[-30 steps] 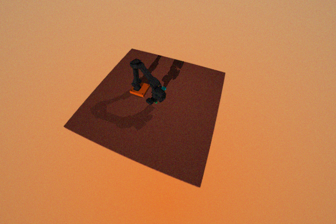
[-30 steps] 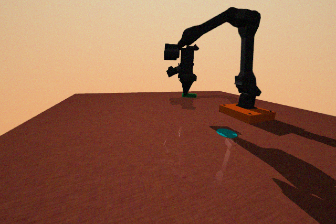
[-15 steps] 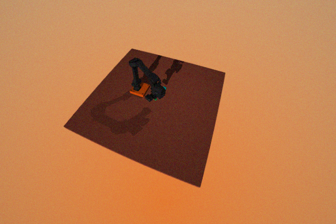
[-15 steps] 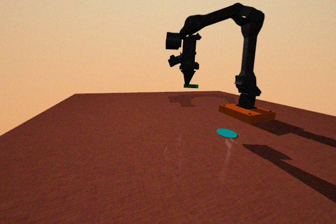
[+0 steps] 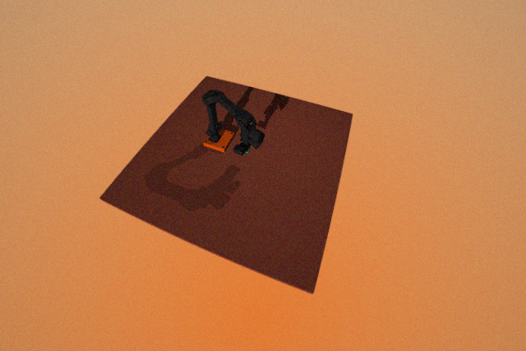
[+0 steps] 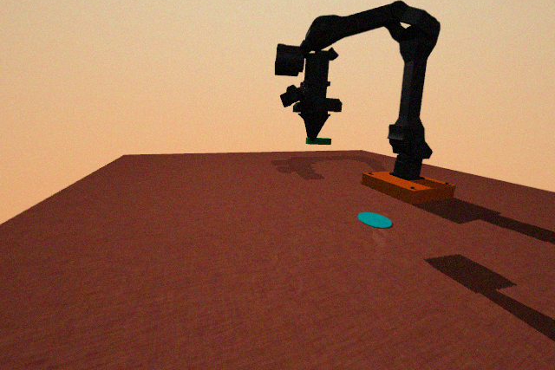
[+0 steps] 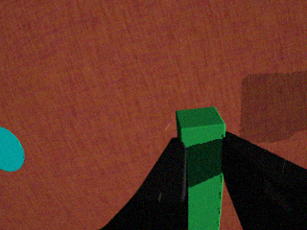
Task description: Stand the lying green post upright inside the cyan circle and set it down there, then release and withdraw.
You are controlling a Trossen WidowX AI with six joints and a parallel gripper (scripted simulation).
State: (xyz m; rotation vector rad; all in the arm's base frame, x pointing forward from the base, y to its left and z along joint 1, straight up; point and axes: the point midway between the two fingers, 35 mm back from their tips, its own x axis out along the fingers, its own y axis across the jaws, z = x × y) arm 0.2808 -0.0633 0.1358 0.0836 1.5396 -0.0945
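Observation:
My gripper [image 6: 315, 135] [image 7: 200, 145] [image 5: 245, 150] is shut on the green post [image 6: 319, 140] [image 7: 203, 172] and holds it level, well above the table. The post juts out past the fingertips in the wrist view. In the top view only a small green spot of the post [image 5: 247, 151] shows beside the gripper. The cyan circle [image 6: 375, 219] [image 7: 10, 149] lies flat on the table, in front of the arm's base in the exterior view and at the left edge of the wrist view. The post hangs apart from the circle, not over it.
The arm's orange base plate [image 6: 408, 186] [image 5: 218, 141] stands on the brown table [image 6: 179, 267] [image 5: 263, 211] close behind the circle. Dark shadows of the arm fall across the table.

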